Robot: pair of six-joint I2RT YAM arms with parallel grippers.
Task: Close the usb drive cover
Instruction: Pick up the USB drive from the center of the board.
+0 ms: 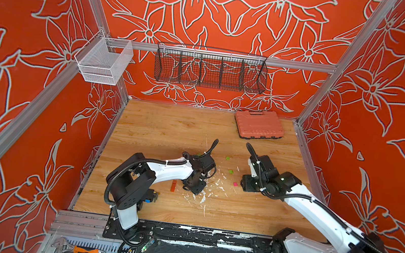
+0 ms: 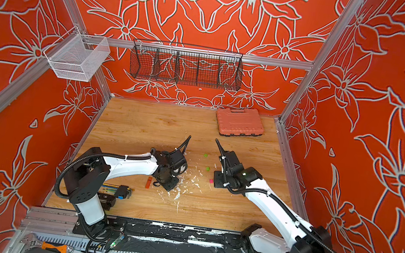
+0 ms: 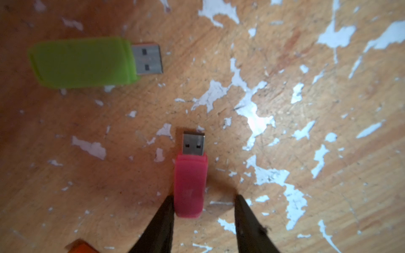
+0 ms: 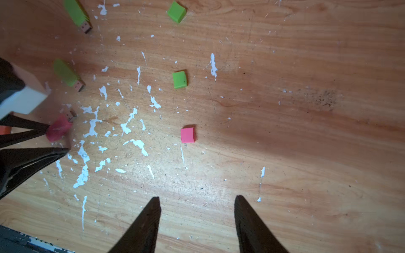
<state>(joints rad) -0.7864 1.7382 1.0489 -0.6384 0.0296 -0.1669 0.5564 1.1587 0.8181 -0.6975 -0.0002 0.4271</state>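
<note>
A pink usb drive (image 3: 190, 184) lies flat on the wooden table with its metal plug (image 3: 194, 144) bare. My left gripper (image 3: 203, 198) straddles the drive's rear end, open: one finger (image 3: 167, 212) touches the drive's side and the other finger (image 3: 242, 212) stands apart from it. The pink cover (image 4: 187, 135) lies by itself on the table, also seen in both top views (image 1: 235, 184) (image 2: 211, 181). My right gripper (image 4: 197, 199) hovers short of the cover, open, with nothing between its fingers. The right wrist view shows the pink drive (image 4: 58, 129) between the left fingers.
Two green usb drives (image 4: 68, 73) (image 4: 76, 13) and two green covers (image 4: 179, 79) (image 4: 176, 12) lie nearby. An orange drive (image 1: 173, 186) sits beside the left arm. An orange tool case (image 1: 258, 125) stands at the back right, hex keys (image 2: 118, 190) at the front left.
</note>
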